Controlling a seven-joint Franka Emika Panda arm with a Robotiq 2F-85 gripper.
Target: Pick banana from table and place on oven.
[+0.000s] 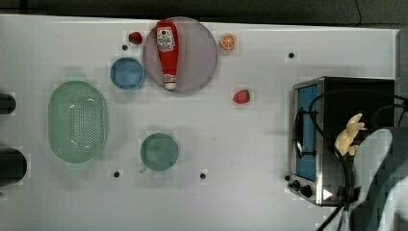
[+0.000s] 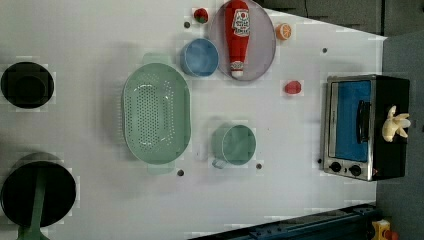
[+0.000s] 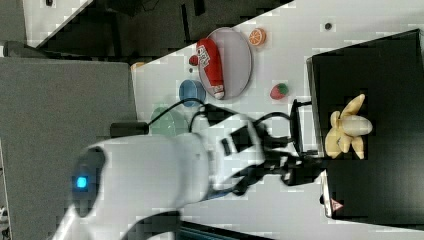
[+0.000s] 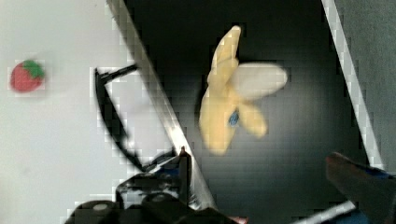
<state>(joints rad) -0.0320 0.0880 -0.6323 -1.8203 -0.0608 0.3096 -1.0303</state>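
Now resting on the oven [image 3: 380,100] top: banana [image 3: 346,130], untouched; fingers [image 4: 359,182] spread apart beside it; strawberry [image 1: 241,96] on counter [image 1: 240,144] nearby.

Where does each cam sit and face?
Top view: overhead, looking down on table; white arm at lower right.
Left view: high, whole table, oven at right; no arm.
Right view: behind the arm, toward oven.
Wrist view: looks down at banana; a claw finger in frame.
All four share the banana on the oven.
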